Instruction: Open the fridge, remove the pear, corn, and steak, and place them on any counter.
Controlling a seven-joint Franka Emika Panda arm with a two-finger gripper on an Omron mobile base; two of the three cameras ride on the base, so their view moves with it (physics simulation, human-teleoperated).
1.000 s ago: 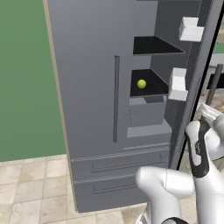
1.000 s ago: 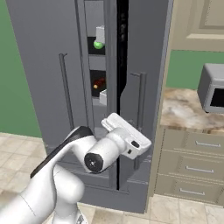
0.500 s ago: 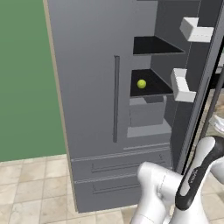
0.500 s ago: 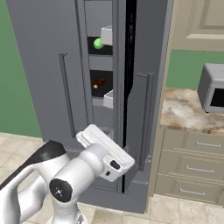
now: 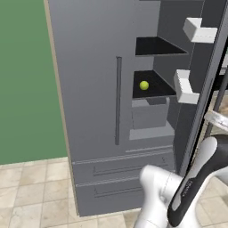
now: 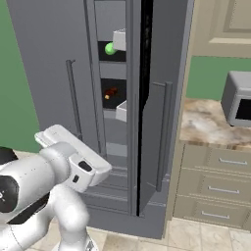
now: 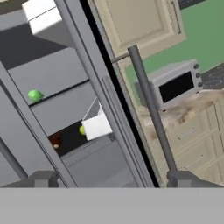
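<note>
The fridge [image 5: 93, 89] stands with its right door [image 6: 157, 127] swung partly out. The corn [image 5: 143, 85] rests on a dark shelf inside; the hand view catches it as a yellow-green spot [image 7: 82, 129] beside a white door shelf. The pear [image 6: 110, 48] lies one shelf higher, also seen as a green blob [image 7: 34, 94]. The steak [image 6: 110, 93] is a dark red piece on the corn's shelf. My gripper [image 7: 113, 180] is open and holds nothing, its fingertips [image 7: 41, 179] spread either side of the door edge and its bar handle [image 7: 151, 109], a short way back from them.
A grey microwave [image 6: 240, 100] sits on the marbled counter [image 6: 206, 125] right of the fridge, above beige drawers [image 6: 215, 186]. The left fridge door [image 5: 89, 67] is closed, with two drawers [image 5: 120, 178] below. My arm [image 6: 54, 171] hangs low in front of the fridge.
The gripper has gone from shut to wide open, letting go of the right door's handle. The hand has dropped and drawn back from the door, which now stands slightly wider.
</note>
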